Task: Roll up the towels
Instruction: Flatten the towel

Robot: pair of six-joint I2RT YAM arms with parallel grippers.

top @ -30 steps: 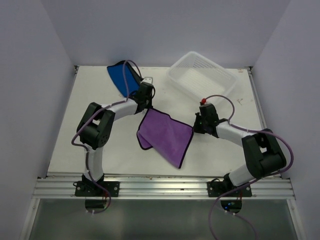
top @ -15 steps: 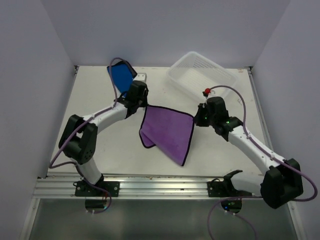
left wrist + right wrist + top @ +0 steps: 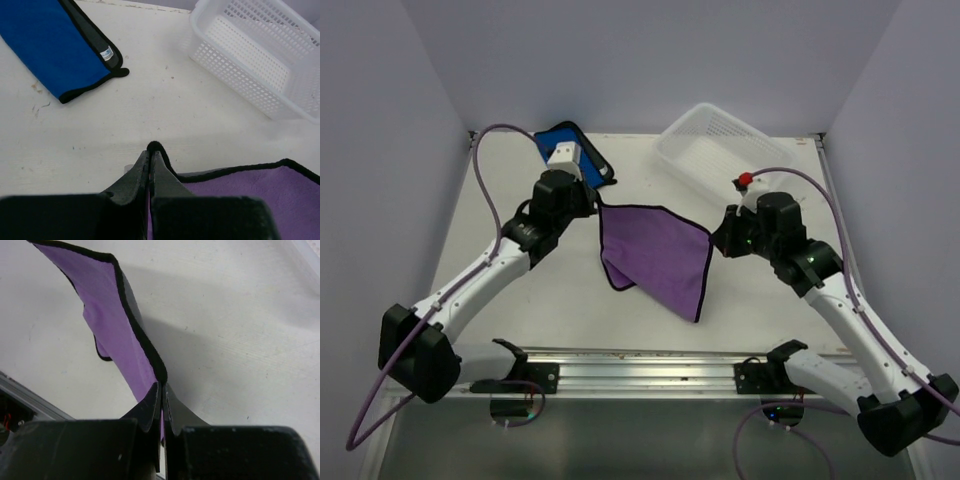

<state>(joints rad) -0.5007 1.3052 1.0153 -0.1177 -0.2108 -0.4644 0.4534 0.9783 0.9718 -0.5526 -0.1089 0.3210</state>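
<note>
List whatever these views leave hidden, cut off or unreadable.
Top view: the left arm covers part of the blue towel. Whether the low end of the purple towel touches the table is unclear.
Left wrist view: the label on the blue towel is too small to read, and the basket runs off the right edge.
Wrist views: the left gripper and right gripper hide the corners they pinch.

The top view looks steeply down over the whole white desk. Each wrist camera peers close along its jaws; all share the black-edged purple cloth.
</note>
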